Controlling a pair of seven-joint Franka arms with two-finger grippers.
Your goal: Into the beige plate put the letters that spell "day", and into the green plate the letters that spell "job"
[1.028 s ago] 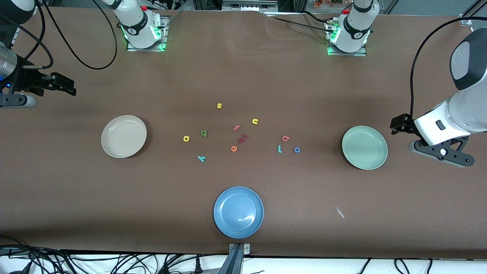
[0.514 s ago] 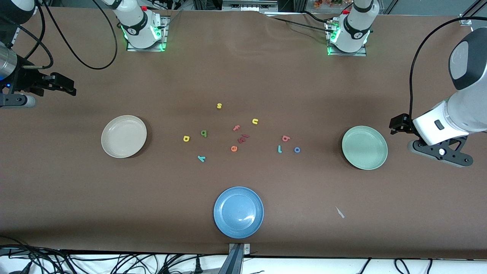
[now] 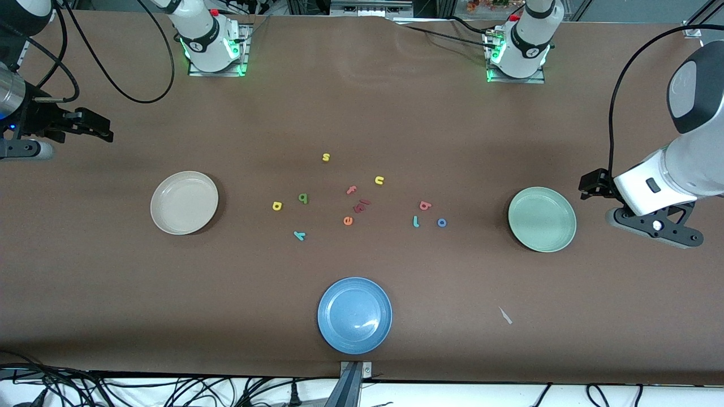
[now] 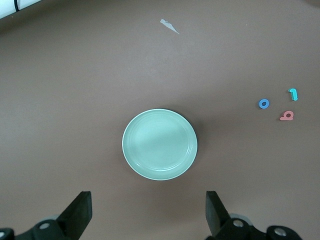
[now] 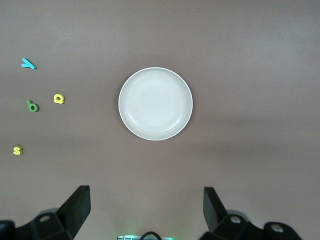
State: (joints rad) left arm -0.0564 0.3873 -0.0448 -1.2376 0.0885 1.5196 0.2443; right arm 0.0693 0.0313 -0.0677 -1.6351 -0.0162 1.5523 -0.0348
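Note:
The beige plate (image 3: 184, 202) (image 5: 155, 103) lies empty toward the right arm's end, and the green plate (image 3: 542, 219) (image 4: 159, 144) lies empty toward the left arm's end. Between them lie the yellow a (image 3: 276, 206) (image 5: 59, 98), green d (image 3: 303, 198) (image 5: 32, 106) and teal y (image 3: 299, 235) (image 5: 28, 64), then the teal j (image 3: 416, 221) (image 4: 293, 94), blue o (image 3: 442, 223) (image 4: 263, 103) and pinkish-red b (image 3: 425, 206) (image 4: 286, 116). My left gripper (image 3: 591, 185) (image 4: 148, 200) hangs open and empty beside the green plate. My right gripper (image 3: 99, 127) (image 5: 146, 197) waits open and empty past the beige plate.
A blue plate (image 3: 354, 315) sits near the table's front edge. A yellow s (image 3: 326, 157), yellow u (image 3: 379, 180), pink f (image 3: 351, 190), orange e (image 3: 348, 221) and dark red pieces (image 3: 361, 206) lie among the letters. A white scrap (image 3: 505, 315) lies near the front edge.
The left arm's hand has not moved. The right arm, plates and letters have not moved.

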